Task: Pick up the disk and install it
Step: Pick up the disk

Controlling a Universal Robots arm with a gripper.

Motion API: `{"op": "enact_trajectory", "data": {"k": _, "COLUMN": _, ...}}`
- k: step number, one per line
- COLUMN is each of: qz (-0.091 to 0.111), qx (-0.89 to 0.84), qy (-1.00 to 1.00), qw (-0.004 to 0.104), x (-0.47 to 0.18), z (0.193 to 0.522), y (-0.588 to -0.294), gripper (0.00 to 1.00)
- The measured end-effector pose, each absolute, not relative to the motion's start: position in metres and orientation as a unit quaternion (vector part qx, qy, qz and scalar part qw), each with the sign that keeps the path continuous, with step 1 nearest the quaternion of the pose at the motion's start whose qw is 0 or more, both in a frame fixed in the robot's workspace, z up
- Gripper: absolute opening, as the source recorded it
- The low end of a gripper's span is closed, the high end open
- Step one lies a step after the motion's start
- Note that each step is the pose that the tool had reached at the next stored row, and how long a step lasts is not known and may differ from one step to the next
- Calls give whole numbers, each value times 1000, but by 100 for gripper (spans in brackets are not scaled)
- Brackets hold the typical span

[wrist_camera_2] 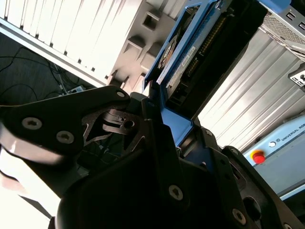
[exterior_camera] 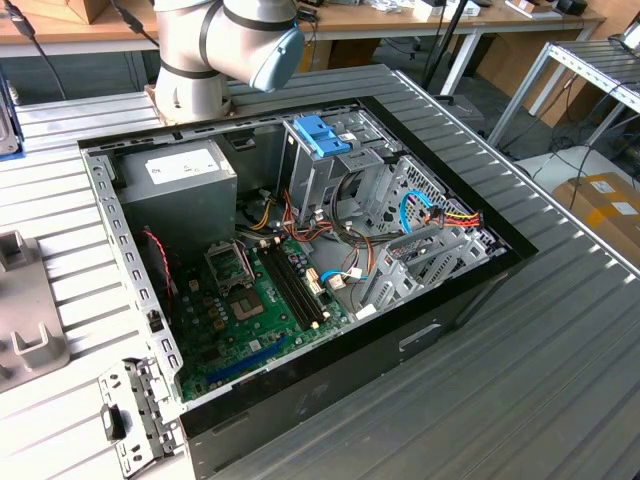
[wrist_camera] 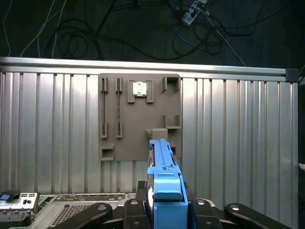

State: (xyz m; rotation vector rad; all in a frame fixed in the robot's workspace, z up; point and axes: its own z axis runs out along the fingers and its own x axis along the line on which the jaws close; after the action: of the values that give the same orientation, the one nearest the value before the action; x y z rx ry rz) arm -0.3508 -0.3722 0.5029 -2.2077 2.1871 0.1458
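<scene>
The disk (wrist_camera: 165, 183) is held edge-on in the first wrist view, its light-blue carrier frame and blue end tab towards the camera. My gripper (wrist_camera: 165, 202) is shut on it, with a black finger on each side. In the second wrist view the disk (wrist_camera_2: 190, 57) shows its dark metal body inside the blue frame, gripped at its end by the gripper (wrist_camera_2: 159, 109). Below the disk lies a grey fixture plate (wrist_camera: 138, 119) with empty slots, on the ribbed aluminium table (wrist_camera: 238, 133).
In the exterior view the open computer case (exterior_camera: 470, 300) lies on the ribbed table, with the motherboard (exterior_camera: 250, 310), power supply (exterior_camera: 180, 175) and an upright drive cage topped by a blue bracket (exterior_camera: 322, 135). The arm's base (exterior_camera: 195, 70) stands behind the case. A grey fixture (exterior_camera: 25, 320) sits at the exterior view's left.
</scene>
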Motion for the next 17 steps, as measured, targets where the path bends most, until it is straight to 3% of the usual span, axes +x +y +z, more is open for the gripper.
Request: {"op": "enact_trajectory", "data": {"k": 17, "qz": 47, "qx": -710, "qy": 703, "qw": 15, "x": -345, "z": 502, "y": -373, "gripper": 37}}
